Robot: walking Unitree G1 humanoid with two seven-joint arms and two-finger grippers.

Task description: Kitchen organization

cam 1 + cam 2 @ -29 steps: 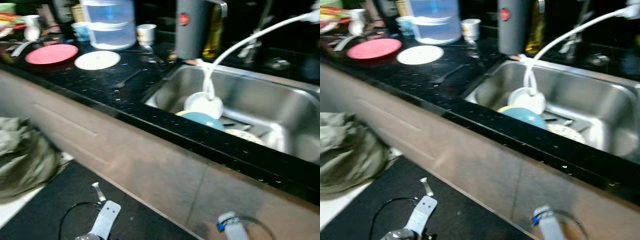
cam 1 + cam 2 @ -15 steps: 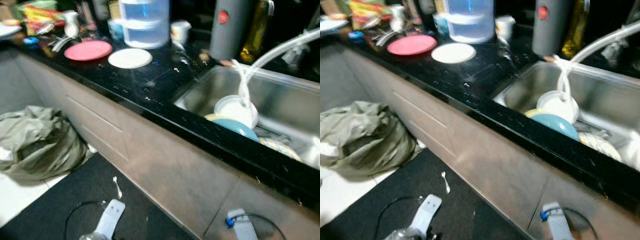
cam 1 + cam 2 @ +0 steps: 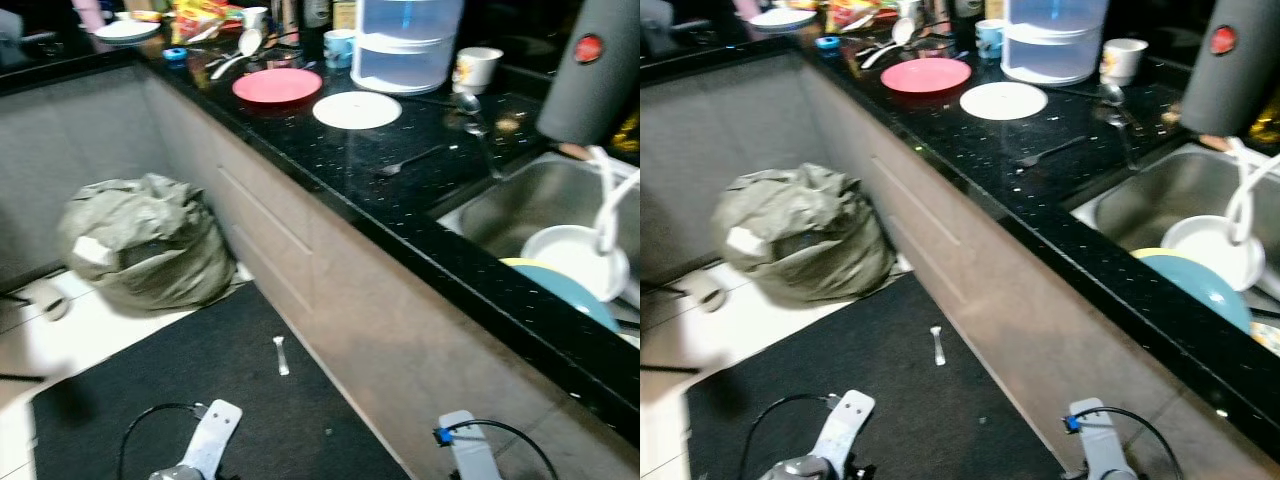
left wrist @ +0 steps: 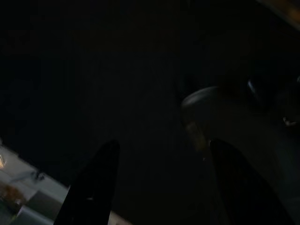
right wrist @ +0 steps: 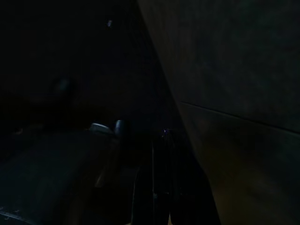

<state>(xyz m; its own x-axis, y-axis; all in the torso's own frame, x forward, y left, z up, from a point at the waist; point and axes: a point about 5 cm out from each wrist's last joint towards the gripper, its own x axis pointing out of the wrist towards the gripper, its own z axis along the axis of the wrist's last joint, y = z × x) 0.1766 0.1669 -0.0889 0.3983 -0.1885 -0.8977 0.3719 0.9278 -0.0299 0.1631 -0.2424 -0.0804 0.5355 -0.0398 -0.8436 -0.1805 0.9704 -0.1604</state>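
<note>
Shift: camera swung left; pink plate and white plate sat left of the sink.
Handling: plates stiff, breakable; take by the rim.
Left gripper: spread, empty.
Right gripper: fingers together.

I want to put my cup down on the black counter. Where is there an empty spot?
The black speckled counter is bare along its front edge, in front of the pink plate and white plate, up to the dark fork. The far end is crowded, and the steel sink holds dishes.
</note>
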